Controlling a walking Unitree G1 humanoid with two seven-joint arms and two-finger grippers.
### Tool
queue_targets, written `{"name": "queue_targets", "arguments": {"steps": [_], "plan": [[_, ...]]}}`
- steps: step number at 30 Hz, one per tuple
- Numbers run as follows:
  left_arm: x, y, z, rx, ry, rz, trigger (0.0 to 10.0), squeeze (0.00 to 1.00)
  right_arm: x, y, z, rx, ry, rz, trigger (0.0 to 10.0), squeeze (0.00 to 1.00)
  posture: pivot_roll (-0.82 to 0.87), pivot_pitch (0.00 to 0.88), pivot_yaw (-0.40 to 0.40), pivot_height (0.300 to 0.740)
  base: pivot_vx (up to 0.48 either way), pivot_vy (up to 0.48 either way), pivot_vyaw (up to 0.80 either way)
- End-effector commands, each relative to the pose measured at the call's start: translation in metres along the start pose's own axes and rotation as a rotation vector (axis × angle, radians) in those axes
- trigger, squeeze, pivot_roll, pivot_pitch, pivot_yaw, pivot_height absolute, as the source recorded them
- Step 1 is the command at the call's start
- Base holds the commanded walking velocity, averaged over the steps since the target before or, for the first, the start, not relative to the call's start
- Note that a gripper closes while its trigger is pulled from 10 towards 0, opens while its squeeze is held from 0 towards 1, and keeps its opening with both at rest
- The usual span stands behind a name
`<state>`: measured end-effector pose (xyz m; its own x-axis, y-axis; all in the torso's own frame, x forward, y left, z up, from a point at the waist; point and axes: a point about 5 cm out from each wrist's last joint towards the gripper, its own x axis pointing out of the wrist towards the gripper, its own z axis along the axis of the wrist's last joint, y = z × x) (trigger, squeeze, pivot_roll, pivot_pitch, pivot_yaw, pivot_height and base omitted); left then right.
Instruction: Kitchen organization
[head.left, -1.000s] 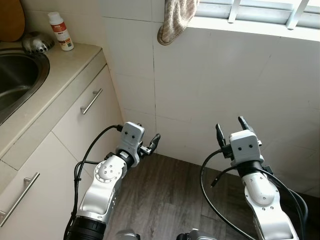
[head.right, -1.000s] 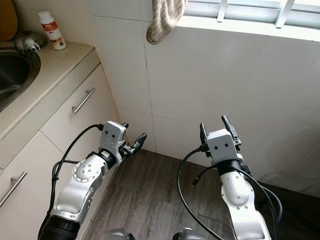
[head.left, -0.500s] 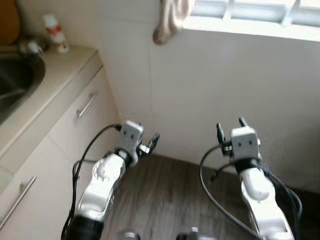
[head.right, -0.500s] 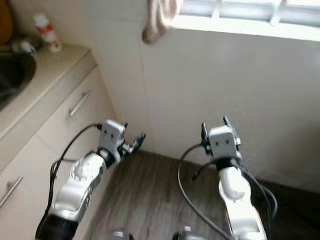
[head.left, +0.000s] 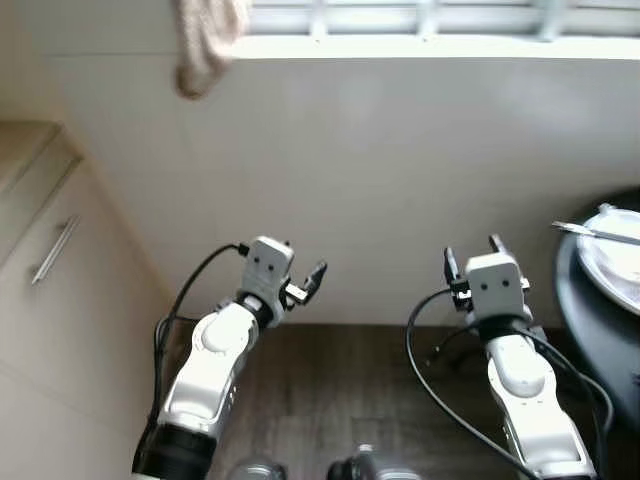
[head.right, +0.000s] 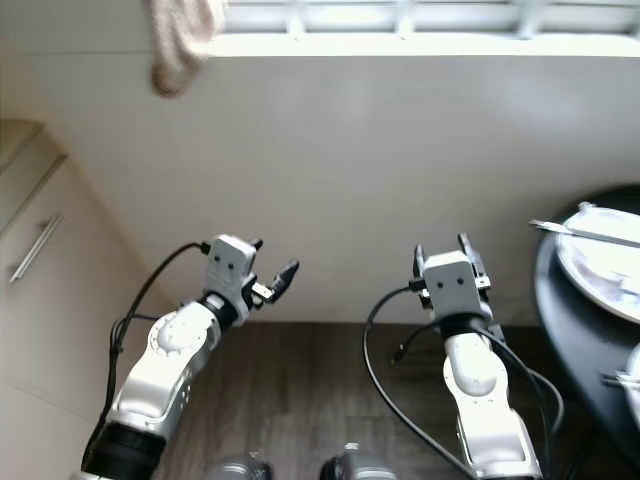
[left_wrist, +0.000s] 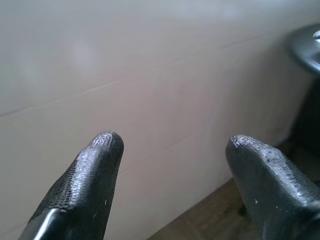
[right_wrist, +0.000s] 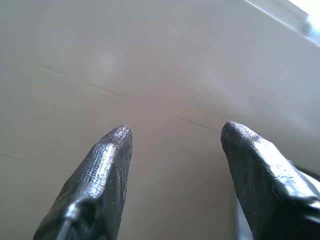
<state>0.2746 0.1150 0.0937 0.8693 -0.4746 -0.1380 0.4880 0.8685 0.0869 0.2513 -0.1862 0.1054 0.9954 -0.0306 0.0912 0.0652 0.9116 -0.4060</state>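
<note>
Two silver jointed arms trailing looped black cables end in boxy grey wrists with textured black fingers (left_wrist: 90, 175).

A white tiled wall (head.left: 400, 180) is spanning the middle of the frame, daylight spilling along the window sill (head.left: 430, 45) at the top. A cloth (head.left: 207, 45) is hanging at upper left. Beige cabinet drawers (head.left: 55, 250) are running down the left edge, dark wood flooring (head.left: 340, 400) lying below.
</note>
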Motion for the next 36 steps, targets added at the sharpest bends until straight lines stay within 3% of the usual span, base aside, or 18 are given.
{"name": "queue_targets", "arguments": {"steps": [1, 13, 16, 23, 26, 36], "plan": [[0.000, 0.004, 0.001, 0.002, -0.006, 0.014, 10.0, 0.00, 0.002, 0.001, 0.004, -0.023, -0.021, -0.003, 10.0, 0.00, 0.02, 0.004, 0.001, 0.740, 0.000, 0.000, -0.79], [0.002, 0.003, -0.002, -0.017, 0.006, 0.028, 10.0, 0.00, 0.003, 0.001, 0.017, -0.148, -0.130, 0.008, 10.0, 0.00, 0.02, 0.000, -0.004, 0.740, 0.000, 0.000, -0.78], [0.002, 0.003, -0.002, -0.015, 0.004, 0.027, 10.0, 0.00, 0.003, 0.001, 0.020, -0.183, -0.150, 0.007, 10.0, 0.00, 0.02, 0.000, -0.004, 0.740, 0.000, 0.000, 0.00], [0.003, 0.003, -0.002, -0.015, 0.004, 0.029, 10.0, 0.00, 0.005, -0.001, 0.018, -0.176, -0.129, -0.009, 10.0, 0.00, 0.02, 0.000, -0.005, 0.740, 0.000, 0.000, 0.00], [0.003, 0.004, -0.003, -0.019, 0.005, 0.034, 10.0, 0.00, 0.006, -0.003, 0.017, -0.132, -0.128, -0.019, 10.0, 0.00, 0.02, 0.000, -0.006, 0.740, 0.000, 0.000, -0.80], [0.003, 0.005, -0.004, -0.019, 0.008, 0.037, 10.0, 0.00, 0.006, -0.002, 0.017, -0.134, -0.131, -0.017, 10.0, 0.00, 0.02, 0.000, -0.004, 0.740, 0.000, 0.000, -0.80]]}}
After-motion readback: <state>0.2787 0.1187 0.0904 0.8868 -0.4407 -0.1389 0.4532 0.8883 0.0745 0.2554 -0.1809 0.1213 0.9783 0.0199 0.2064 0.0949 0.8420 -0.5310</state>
